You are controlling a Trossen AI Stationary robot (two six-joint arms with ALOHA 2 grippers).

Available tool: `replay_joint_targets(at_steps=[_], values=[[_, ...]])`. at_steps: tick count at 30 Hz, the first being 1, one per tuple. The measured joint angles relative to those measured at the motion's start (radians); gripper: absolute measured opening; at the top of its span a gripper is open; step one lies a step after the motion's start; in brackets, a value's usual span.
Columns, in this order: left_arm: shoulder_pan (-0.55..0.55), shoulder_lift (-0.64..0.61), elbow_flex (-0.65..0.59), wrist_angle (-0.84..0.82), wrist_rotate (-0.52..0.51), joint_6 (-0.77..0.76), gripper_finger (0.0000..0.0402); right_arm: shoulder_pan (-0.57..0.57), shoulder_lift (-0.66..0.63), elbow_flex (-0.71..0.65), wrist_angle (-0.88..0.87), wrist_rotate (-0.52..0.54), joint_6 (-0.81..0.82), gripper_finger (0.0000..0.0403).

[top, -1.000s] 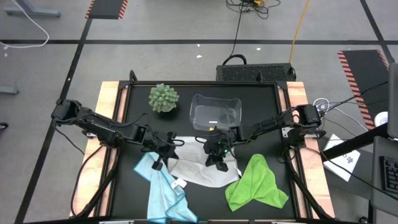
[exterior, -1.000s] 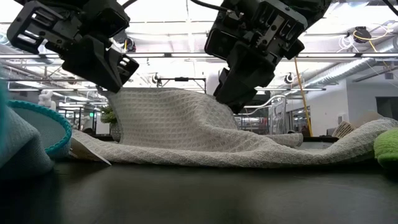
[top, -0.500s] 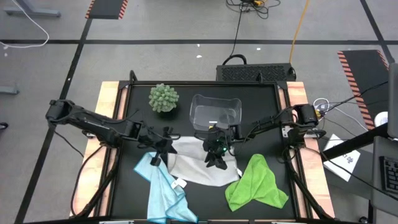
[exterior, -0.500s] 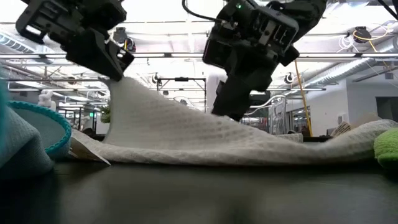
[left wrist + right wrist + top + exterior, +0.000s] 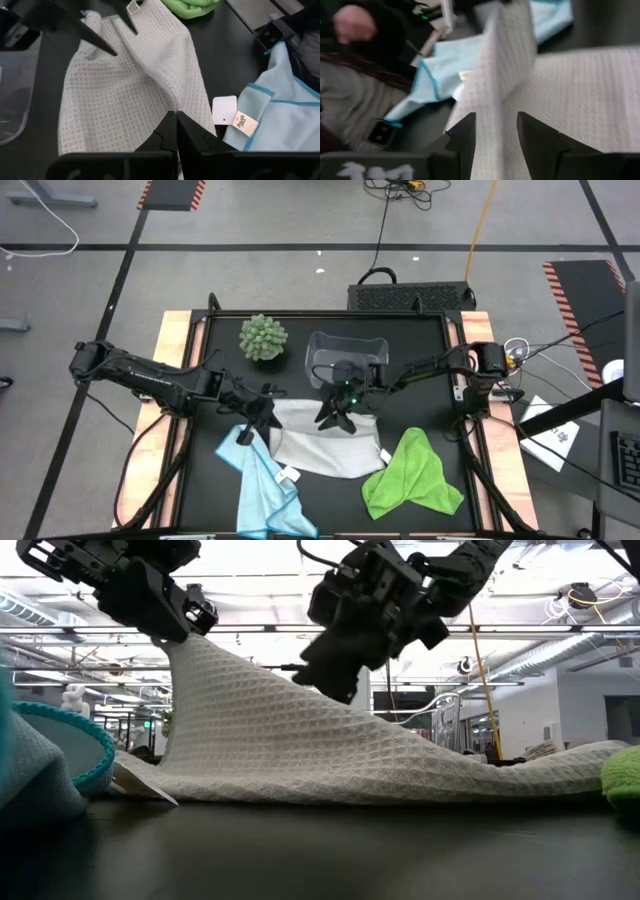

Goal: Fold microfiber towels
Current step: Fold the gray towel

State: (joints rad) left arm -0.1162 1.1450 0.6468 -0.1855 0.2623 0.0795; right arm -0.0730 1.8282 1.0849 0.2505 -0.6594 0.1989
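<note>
Jaws of the left gripper (image 5: 172,131) are clamped on an edge of the white towel (image 5: 322,442), lifting that side into a tent above the surface (image 5: 420,360) — the low view shows the cloth rising steeply to the pinch. Jaws of the right gripper (image 5: 495,131) stand parted with nothing between them; that gripper hangs just above the towel's far side, near the clear bin (image 5: 347,358).

Judging by this, the white towel is the one being folded, and the fold is only partly made: one side is raised, the rest lies flat mid-surface. The next move seems to call for the right gripper to take its own hold on the cloth, so both sides travel together and the layers land square rather than skewed.

The light blue towel (image 5: 262,485) lies crumpled at the near left, touching the white one; the lime green towel (image 5: 415,475) sits at the near right. The blue towel's white tag (image 5: 231,114) carries small print — too fine to read.
</note>
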Motion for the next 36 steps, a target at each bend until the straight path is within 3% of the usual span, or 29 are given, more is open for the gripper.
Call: replay_joint_targets(at_steps=[6, 11, 17, 20, 26, 32, 36], values=[[0.0, 0.0, 0.0, 0.0, 0.026, 0.0, 0.0, -0.051, 0.004, 0.071, 0.002, -0.149, -0.004, 0.0133], [0.0, 0.0, 0.0, 0.008, 0.026, 0.001, 0.0, -0.071, 0.005, 0.101, -0.018, -0.208, -0.003, 0.0133], [0.001, 0.0, 0.0, 0.083, 0.026, 0.012, 0.0, -0.07, 0.049, 0.102, -0.023, -0.138, 0.005, 0.0132], [0.016, 0.0, 0.005, 0.122, 0.031, 0.02, 0.0, -0.069, 0.107, 0.127, -0.024, -0.152, 0.0, 0.0132], [0.036, 0.013, 0.096, 0.036, 0.059, 0.05, 0.0, -0.065, 0.199, 0.211, -0.018, -0.298, -0.009, 0.0132], [0.015, 0.024, 0.136, -0.145, 0.051, 0.04, 0.0, -0.055, 0.186, 0.22, -0.039, -0.389, -0.028, 0.0132], [-0.012, 0.024, 0.134, -0.191, 0.018, 0.011, 0.0, -0.051, 0.179, 0.22, -0.045, -0.51, -0.008, 0.0132]])
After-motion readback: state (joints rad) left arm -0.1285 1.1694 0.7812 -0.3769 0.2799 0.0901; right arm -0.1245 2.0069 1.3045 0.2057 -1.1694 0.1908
